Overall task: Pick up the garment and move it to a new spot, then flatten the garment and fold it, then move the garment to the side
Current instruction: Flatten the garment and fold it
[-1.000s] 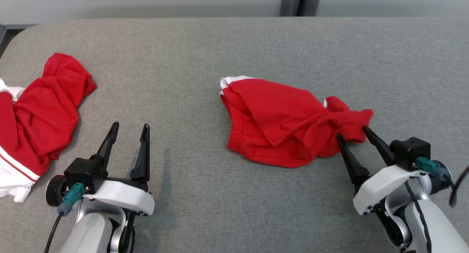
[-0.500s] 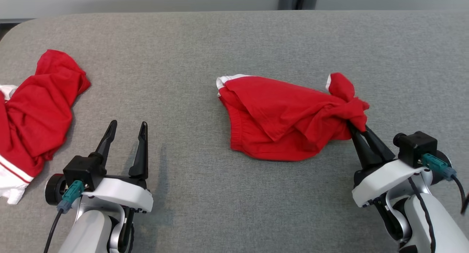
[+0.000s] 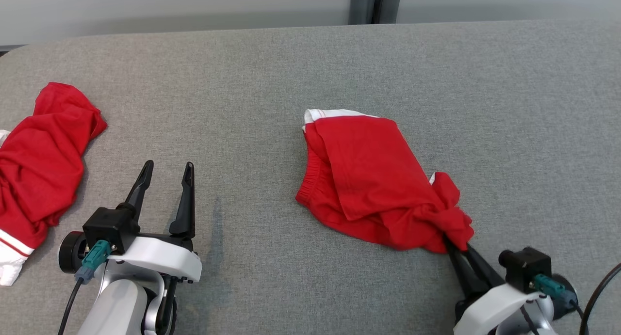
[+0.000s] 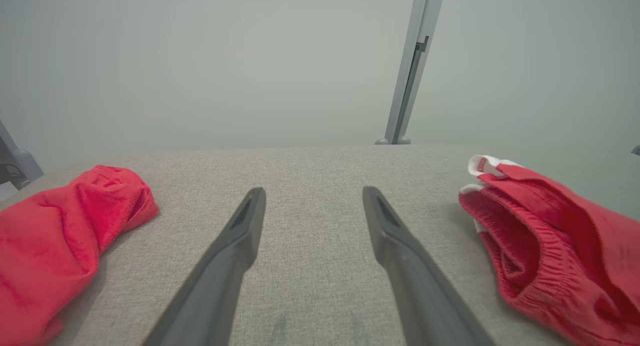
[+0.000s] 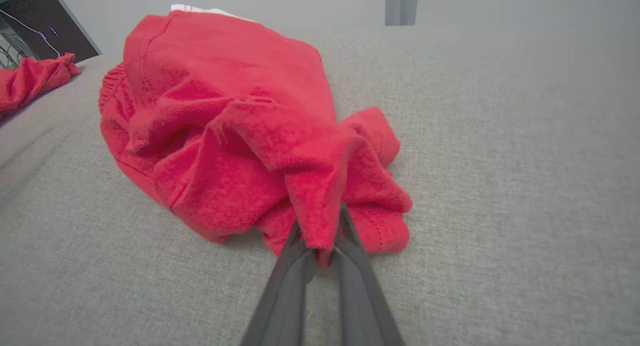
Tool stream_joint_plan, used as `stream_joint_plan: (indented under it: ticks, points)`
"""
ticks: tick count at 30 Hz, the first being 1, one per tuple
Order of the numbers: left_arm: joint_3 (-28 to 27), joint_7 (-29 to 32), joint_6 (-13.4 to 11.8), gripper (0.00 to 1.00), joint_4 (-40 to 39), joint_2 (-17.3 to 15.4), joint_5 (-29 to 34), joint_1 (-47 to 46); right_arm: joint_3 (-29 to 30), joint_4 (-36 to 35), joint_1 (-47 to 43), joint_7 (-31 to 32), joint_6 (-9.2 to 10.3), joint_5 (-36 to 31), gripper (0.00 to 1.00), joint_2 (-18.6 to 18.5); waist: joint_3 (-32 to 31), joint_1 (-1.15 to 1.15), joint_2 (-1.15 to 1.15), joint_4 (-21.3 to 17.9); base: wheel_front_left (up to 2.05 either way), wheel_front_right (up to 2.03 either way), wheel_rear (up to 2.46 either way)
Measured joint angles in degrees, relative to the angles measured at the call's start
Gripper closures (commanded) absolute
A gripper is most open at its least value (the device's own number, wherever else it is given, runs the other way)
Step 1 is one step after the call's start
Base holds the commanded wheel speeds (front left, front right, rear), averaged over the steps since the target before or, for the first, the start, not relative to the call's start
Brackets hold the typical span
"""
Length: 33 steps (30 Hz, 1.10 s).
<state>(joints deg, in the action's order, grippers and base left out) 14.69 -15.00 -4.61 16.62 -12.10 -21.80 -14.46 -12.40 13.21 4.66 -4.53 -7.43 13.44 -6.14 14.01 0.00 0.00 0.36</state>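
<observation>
While right jaws clamp a corner of the garment (image 3: 368,180), it lies crumpled on the tabletop (image 3: 271,63) | left jaws open, empty, well apart | stage: likely first move, unfinished | remaining: flatten, fold, set aside

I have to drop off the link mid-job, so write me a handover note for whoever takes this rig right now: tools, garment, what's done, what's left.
Right tool: shut on a bunched corner of the red garment.
Left tool: open, holding nothing, above the grey padded surface.
Garment: crumpled, lying mid-surface ahead of the right tool. A second red garment lies at the far left, apart from both tools.
Done: grasp made.
Left: set it at the new spot, flatten it, fold it, move it aside.
</observation>
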Motion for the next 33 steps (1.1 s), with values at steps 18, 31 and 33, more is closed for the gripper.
stream_joint_plan:
  ticks: [18, 31, 33]
  points:
    - [-0.07, -0.09, -0.49, 0.00, 0.22, 0.02, -0.57, 1.20, 0.71, 4.61, 0.04, -4.13, -0.07, 1.66, 0.00, 2.21, -1.47, 0.00, 0.00, -0.29, 0.00, 0.00, 0.00]
    - [-0.04, -0.07, -1.11, 0.00, 0.19, -0.22, -1.09, 2.58, 4.70, -5.70, -1.27, -4.72, -0.05, 1.56, 0.00, 2.36, -4.61, 0.00, 0.00, -1.07, 0.00, 0.00, 0.00]
    - [0.01, -0.05, -1.33, 0.00, 0.10, -0.33, -1.16, 2.94, 5.64, -6.50, -1.05, -4.55, -0.05, 1.26, 0.00, 2.31, -5.08, 0.00, 0.00, -1.13, 0.00, 0.00, 0.00]
